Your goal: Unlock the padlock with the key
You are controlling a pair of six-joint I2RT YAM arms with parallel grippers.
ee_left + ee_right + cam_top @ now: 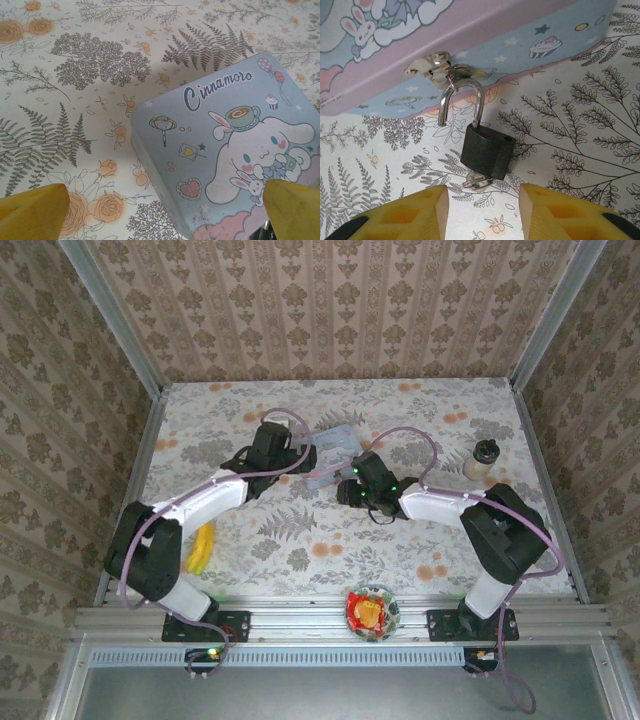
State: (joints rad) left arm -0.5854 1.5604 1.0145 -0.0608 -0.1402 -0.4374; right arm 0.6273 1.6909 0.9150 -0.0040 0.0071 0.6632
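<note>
Padlock [487, 152], shackle open, hooked in tin [530, 25] hasp [431, 65], just ahead of right gripper [484, 205]; gripper spread, empty; key [476, 181] at padlock base.

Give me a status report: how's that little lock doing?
Left gripper open above Cinnamoroll tin. Right gripper open, empty, facing padlock. Shackle popped free on one side, hooked through tin's clasp; key in lock's base. Nothing blocking.

Pale blue cartoon tin [220, 150] sits mid-table on the floral cloth [75, 100]. Small black-capped bottle [482, 460] upright at the right, banana [203, 547] lying near the left edge, snack bowl [394, 620] on the near rail.
</note>
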